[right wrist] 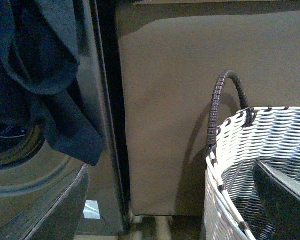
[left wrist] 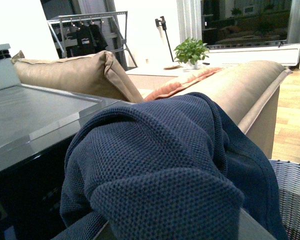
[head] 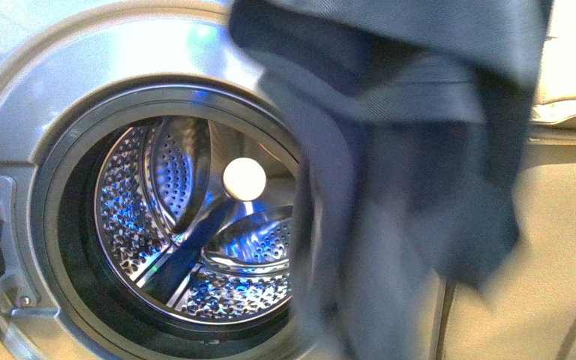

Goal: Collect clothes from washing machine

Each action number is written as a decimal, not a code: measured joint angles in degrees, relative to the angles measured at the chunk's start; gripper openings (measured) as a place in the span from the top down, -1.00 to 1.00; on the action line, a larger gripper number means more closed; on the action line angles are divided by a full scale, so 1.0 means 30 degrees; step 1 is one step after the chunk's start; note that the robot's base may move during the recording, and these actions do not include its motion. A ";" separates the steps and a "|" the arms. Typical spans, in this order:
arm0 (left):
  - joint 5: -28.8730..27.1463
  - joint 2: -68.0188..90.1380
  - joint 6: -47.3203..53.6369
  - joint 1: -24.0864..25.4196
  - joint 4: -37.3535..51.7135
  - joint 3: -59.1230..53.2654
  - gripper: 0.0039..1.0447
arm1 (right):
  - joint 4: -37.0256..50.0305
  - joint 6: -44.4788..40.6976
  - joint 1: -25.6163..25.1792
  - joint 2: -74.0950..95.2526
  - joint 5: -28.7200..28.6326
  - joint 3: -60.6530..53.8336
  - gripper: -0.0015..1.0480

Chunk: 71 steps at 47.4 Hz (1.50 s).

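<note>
The clothes (head: 412,150), a dark navy knit garment, hang in the air in front of the right side of the washing machine (head: 52,97), outside its open porthole. The perforated steel drum (head: 195,225) shows no fabric inside. In the left wrist view the clothes (left wrist: 160,165) drape over my left gripper, which is shut on them; its fingers are hidden except for a grey sliver (left wrist: 257,227). My right gripper (right wrist: 170,210) is open and holds nothing, low beside the machine. From there the clothes (right wrist: 45,85) dangle above and to one side.
A white woven basket (right wrist: 250,130) with a dark handle (right wrist: 225,100) stands right of the machine, against a beige panel (right wrist: 165,100). Beige cushions (left wrist: 75,75) lie behind the machine's grey top (left wrist: 30,115). The basket rim (left wrist: 295,185) shows below the cloth.
</note>
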 joint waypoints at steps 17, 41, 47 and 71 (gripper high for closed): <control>0.0036 0.0291 0.0044 -0.0750 -0.0350 0.1122 0.71 | 0.0000 0.0000 0.0000 0.0000 0.0000 0.0000 -0.86; 0.0029 0.0291 0.0051 -0.0743 -0.0357 0.1129 0.71 | 0.6477 0.9632 -0.4845 0.4160 -1.0819 0.1370 -0.86; 0.0029 0.0291 0.0051 -0.0743 -0.0357 0.1129 0.71 | 0.9741 1.0346 -0.5362 0.7519 -1.1584 0.3220 -0.86; 0.0015 0.0291 0.0051 -0.0743 -0.0357 0.1129 0.71 | 0.9967 0.5792 0.4204 1.4979 -0.6579 1.2298 -0.86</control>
